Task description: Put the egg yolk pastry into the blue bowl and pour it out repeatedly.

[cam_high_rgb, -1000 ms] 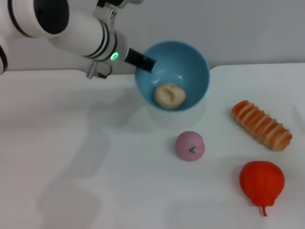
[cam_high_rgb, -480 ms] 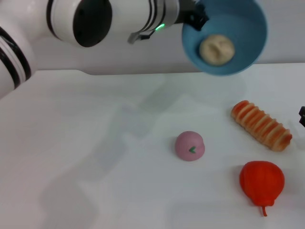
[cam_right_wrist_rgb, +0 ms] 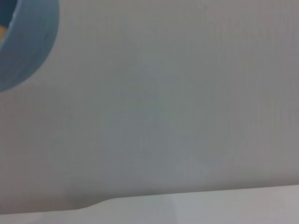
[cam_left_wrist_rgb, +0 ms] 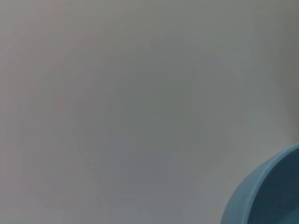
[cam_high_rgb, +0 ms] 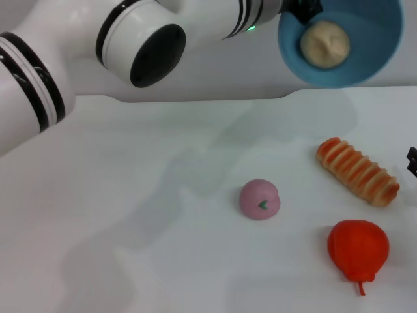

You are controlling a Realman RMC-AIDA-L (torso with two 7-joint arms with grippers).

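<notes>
The blue bowl (cam_high_rgb: 368,62) hangs high over the table's far right side, tipped with its opening toward my head camera. The egg yolk pastry (cam_high_rgb: 324,44) rests inside it against the lower wall. My left gripper (cam_high_rgb: 305,12) is shut on the bowl's rim at its upper left, the white left arm stretching across the top of the view. Part of the bowl's rim (cam_left_wrist_rgb: 264,196) shows in the left wrist view, and the bowl's outer wall (cam_right_wrist_rgb: 28,46) shows in the right wrist view. My right gripper (cam_high_rgb: 412,161) only peeks in at the right edge, low by the table.
On the white table (cam_high_rgb: 130,215) lie a pink bun (cam_high_rgb: 259,199) with a green mark, a striped orange-and-cream bread (cam_high_rgb: 358,171) and a red-orange fruit (cam_high_rgb: 358,246). A grey wall stands behind the table's far edge.
My left arm has lifted the bowl off the table and carried it up and to the right, the pastry still inside. The right gripper's tip came into view at the right edge.
</notes>
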